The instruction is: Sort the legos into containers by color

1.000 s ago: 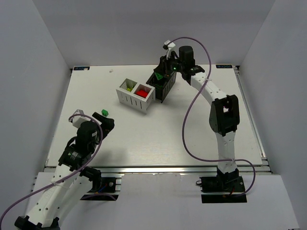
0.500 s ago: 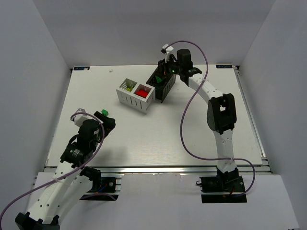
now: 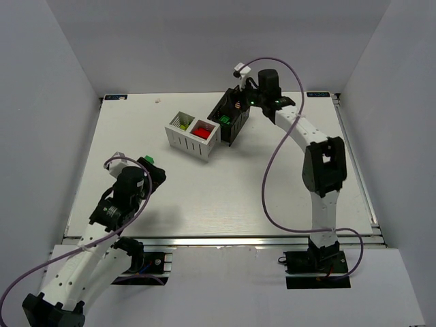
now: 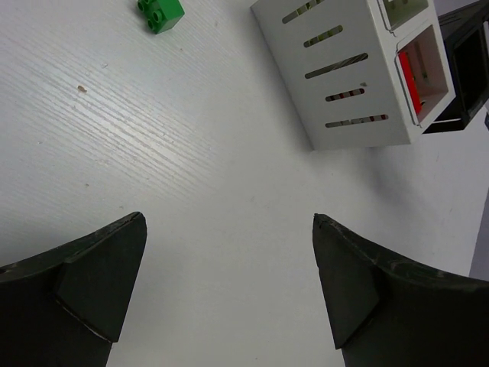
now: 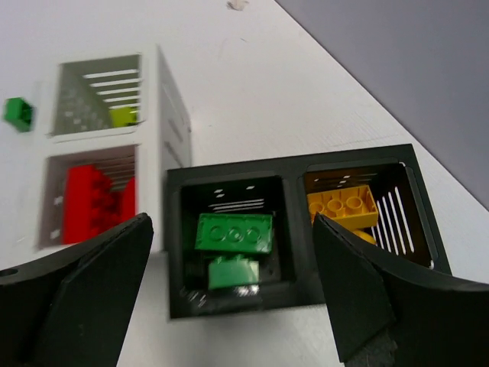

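My right gripper (image 5: 232, 219) hangs open above the black container (image 5: 290, 164), nothing between its fingers. Below it, two dark green legos (image 5: 233, 233) lie in the container's left compartment, and orange-yellow legos (image 5: 342, 206) fill the right one. The white container (image 5: 172, 115) holds red legos (image 5: 92, 202) in one compartment and a lime green lego (image 5: 122, 116) in the other. One loose green lego (image 4: 160, 13) lies on the table, ahead of my open, empty left gripper (image 4: 229, 219). From above, that lego (image 3: 148, 160) sits just past the left gripper (image 3: 150, 176).
The white container (image 3: 193, 134) and black container (image 3: 230, 117) stand touching at the back middle of the white table (image 3: 225, 191). Grey walls close in the table on three sides. A purple cable loops off the right arm (image 3: 320, 170).
My right gripper has opened wide above the black container, and the green lego it carried now lies in the left compartment. The left arm has crept forward toward the loose green lego.
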